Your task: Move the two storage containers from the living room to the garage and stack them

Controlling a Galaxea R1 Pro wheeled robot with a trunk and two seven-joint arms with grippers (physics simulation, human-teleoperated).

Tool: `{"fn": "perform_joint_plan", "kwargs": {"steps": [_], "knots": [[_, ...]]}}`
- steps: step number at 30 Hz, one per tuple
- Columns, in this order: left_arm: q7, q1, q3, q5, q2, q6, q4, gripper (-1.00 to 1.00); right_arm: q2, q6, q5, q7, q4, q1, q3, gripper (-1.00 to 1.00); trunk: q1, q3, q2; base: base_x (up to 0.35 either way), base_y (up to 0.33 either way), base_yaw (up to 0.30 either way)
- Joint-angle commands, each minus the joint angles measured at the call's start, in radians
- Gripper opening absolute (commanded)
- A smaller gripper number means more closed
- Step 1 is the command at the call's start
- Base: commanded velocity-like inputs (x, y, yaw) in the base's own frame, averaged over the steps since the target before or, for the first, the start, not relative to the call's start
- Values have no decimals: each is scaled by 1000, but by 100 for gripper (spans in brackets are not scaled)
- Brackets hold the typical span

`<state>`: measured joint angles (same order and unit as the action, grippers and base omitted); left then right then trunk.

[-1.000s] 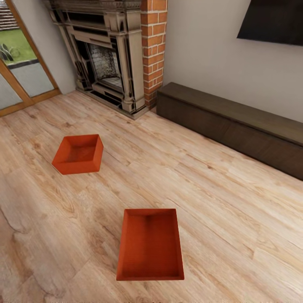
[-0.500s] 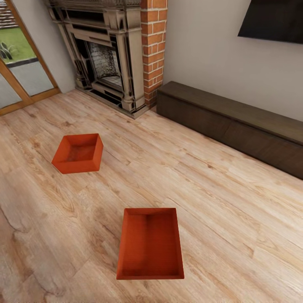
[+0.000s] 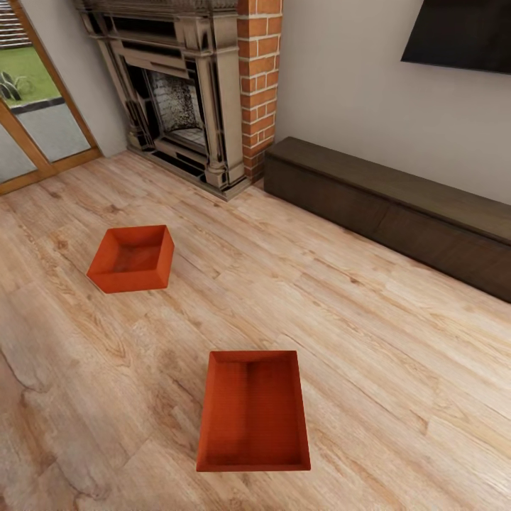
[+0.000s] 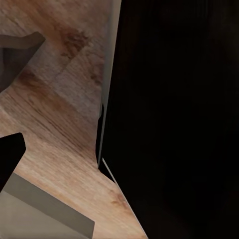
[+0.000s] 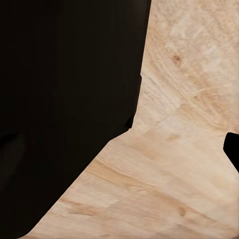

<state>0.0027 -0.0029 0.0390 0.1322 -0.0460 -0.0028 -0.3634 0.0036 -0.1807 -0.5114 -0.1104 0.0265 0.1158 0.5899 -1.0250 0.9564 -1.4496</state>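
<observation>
A: Status on the two storage containers?

B: Both sit on the wood-plank floor (image 3: 341,312) of the living room. Nearer storage container (image 3: 253,411) lies dead ahead of the robot, long axis pointing away from it, open top up, nothing inside. Farther storage container (image 3: 133,258) is off to the left, turned at an angle, well apart from the first, between it and the fireplace (image 3: 181,92).

A: Why that pose for the robot?

B: Judgement: it is squared up on the nearer bin, likely so both arms can take the long side walls evenly. Nothing is lifted yet, so the task looks to be at its start. No garage in sight.

A: Jaws?

B: Cannot tell for either. Left wrist view shows grey finger shapes (image 4: 20,47) over the planks beside a big dark body, probably the robot's own trunk or base. Right wrist view has the same dark mass plus bare planks. Neither wrist view shows a bin between the jaws, so nothing seems held, but how far open they are is unclear.

A: Hazards?

B: Low dark TV cabinet (image 3: 397,213) runs along the right wall under a wall screen (image 3: 461,35); glass door (image 3: 32,106) at far left. Plain low walls on the bins give little to grip, so slipping is the likely risk.
</observation>
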Motion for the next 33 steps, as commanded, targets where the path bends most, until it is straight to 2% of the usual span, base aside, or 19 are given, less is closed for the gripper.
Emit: {"fn": "perform_joint_plan", "kwargs": {"steps": [1,33], "knots": [[0,0,-1,11,0,0,0,100,1,-5,-8,1,3,1,9,100,0,0,0,0,0,0],[0,0,-1,11,0,5,0,100,-5,-9,-7,7,3,1,13,100,0,0,0,0,0,0]]}}
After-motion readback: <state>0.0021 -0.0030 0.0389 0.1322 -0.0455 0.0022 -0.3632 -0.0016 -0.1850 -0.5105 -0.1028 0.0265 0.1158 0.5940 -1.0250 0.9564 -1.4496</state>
